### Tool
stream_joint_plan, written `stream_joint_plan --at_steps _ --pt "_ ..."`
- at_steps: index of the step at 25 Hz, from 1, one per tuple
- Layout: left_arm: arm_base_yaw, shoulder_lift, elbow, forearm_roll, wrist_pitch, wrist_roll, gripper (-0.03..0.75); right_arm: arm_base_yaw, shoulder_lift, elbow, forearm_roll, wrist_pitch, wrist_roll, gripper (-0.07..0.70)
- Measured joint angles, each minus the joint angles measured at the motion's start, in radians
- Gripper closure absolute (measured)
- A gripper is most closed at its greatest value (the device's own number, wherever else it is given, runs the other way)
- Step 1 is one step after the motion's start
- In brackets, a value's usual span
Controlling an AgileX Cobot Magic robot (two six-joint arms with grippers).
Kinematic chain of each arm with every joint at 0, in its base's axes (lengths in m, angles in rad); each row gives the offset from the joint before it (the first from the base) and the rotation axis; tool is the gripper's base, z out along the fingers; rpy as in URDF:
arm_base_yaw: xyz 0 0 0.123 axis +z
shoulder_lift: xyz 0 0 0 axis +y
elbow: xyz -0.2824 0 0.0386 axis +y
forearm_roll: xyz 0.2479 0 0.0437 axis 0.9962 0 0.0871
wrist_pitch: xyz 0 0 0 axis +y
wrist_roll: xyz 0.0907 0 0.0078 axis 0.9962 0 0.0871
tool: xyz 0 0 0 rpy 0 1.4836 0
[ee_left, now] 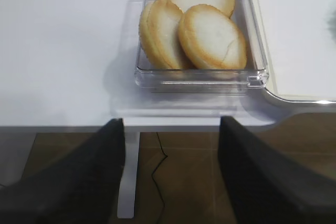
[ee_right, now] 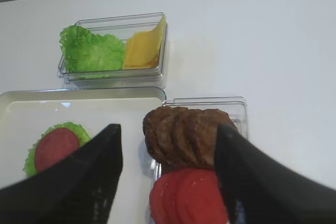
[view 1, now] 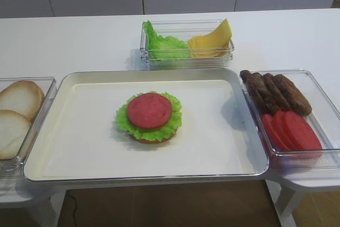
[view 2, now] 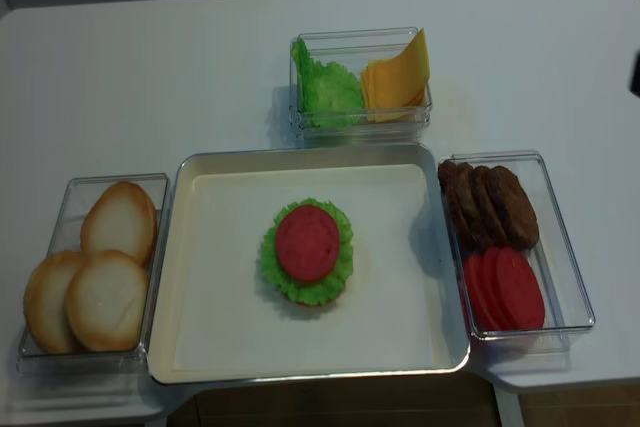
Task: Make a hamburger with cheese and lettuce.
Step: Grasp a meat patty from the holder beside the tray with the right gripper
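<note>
While your right gripper hangs spread facing the patties, the hamburger lies flat mid-tray, round, slice up; left gripper spread too.

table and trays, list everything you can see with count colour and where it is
tray: one, cream, table centre
hamburger: one, tan bun, green leaf, red slice on top, mid tray
lettuce: green pile, left half of rear box
cheese: yellow slices, right half of rear box
patties: about four, brown, right box, far end
red slices: about three, right box, near end
bun halves: three, pale, left box
left gripper: black, open, near the bun box
right gripper: black, open, facing the right box
</note>
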Motion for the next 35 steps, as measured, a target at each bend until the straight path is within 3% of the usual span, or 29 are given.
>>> stream_joint_plan --at_steps 3,7,16,22,27,35 --pt "0.000 0.000 0.000 0.000 0.000 0.000 0.298 0.007 0.123 -0.081 0.011 0.000 -0.005 0.194" --pt "0.000 0.000 0.000 0.000 0.000 0.000 0.298 0.077 0.272 -0.179 -0.015 0.009 0.000 0.196" --pt "0.000 0.000 0.000 0.000 0.000 0.000 0.298 0.304 0.560 -0.330 -0.247 0.060 0.160 0.197" --pt "0.000 0.000 0.000 0.000 0.000 0.000 0.298 0.409 0.732 -0.433 -0.381 0.171 0.218 0.199" --pt "0.000 0.000 0.000 0.000 0.000 0.000 0.298 0.459 0.824 -0.496 -0.443 0.245 0.259 0.204" --pt "0.000 0.000 0.000 0.000 0.000 0.000 0.298 0.469 0.920 -0.507 -0.453 0.254 0.270 0.213"
